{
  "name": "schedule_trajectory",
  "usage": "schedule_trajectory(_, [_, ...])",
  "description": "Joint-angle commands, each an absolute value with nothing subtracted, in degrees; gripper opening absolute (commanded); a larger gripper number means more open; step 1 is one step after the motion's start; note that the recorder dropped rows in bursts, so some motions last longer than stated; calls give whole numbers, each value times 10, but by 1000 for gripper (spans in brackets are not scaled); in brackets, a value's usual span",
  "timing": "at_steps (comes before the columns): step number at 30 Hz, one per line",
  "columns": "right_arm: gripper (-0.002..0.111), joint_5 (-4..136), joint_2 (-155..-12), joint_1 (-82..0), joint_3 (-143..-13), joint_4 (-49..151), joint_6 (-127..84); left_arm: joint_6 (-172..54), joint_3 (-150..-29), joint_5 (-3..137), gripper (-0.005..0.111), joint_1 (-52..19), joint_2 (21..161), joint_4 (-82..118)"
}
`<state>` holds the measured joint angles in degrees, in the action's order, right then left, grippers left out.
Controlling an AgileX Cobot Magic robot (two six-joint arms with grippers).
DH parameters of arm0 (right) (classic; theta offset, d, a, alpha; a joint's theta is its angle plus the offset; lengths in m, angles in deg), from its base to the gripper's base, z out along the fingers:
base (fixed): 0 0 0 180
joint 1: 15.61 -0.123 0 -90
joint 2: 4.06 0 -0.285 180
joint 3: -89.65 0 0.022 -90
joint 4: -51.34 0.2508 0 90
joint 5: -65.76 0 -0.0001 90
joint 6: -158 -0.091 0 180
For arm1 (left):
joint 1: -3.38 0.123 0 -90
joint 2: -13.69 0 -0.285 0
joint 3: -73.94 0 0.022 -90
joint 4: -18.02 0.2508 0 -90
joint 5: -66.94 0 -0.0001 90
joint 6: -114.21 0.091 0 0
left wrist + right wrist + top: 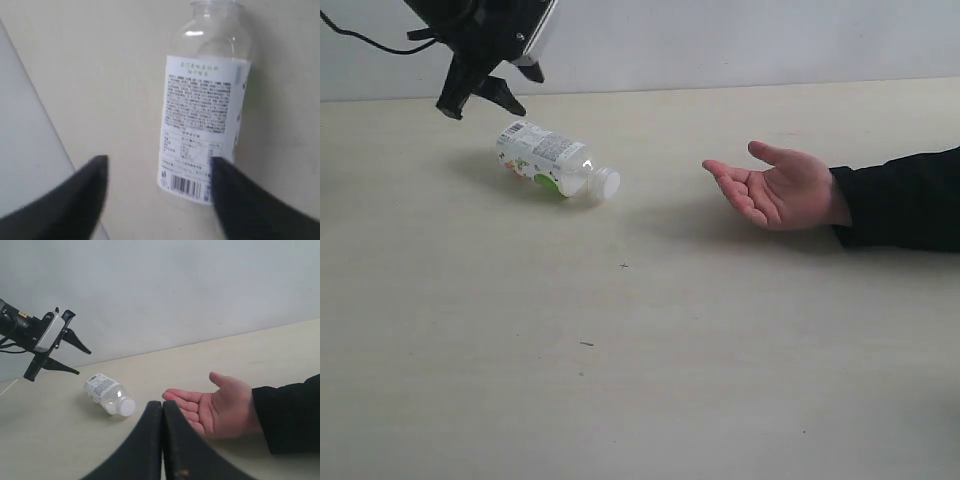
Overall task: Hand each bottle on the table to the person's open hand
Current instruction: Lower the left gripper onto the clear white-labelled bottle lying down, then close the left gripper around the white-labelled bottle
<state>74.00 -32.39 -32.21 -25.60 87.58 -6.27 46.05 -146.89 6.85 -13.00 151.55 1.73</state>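
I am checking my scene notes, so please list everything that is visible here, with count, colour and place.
table: one, pale beige, under everything
wall: one, grey-white, behind the table
bottle: one, clear with white-green label and white cap, lying on its side on the table
cable: one, black, upper left corner
black sleeve: one, right edge
person's open hand: one, bare, palm up, right of the bottle, apart from it
left tool: one, black, open, above the bottle, not touching
right tool: one, black, shut, empty
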Motion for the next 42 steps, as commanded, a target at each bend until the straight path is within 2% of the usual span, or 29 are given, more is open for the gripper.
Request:
schedule_trajectory(1, [0,747,-319,-322,-254,874,-62,458,-1474,98,104,-156,1522,11])
schedule_trajectory(8, [0,747,-319,-322,-254,874,-62,444,-1474,120,104,-180,1549,35])
schedule_trajectory(42, [0,747,-319,-322,-254,874,-62,401,-1474,141,104,-178,1611,74])
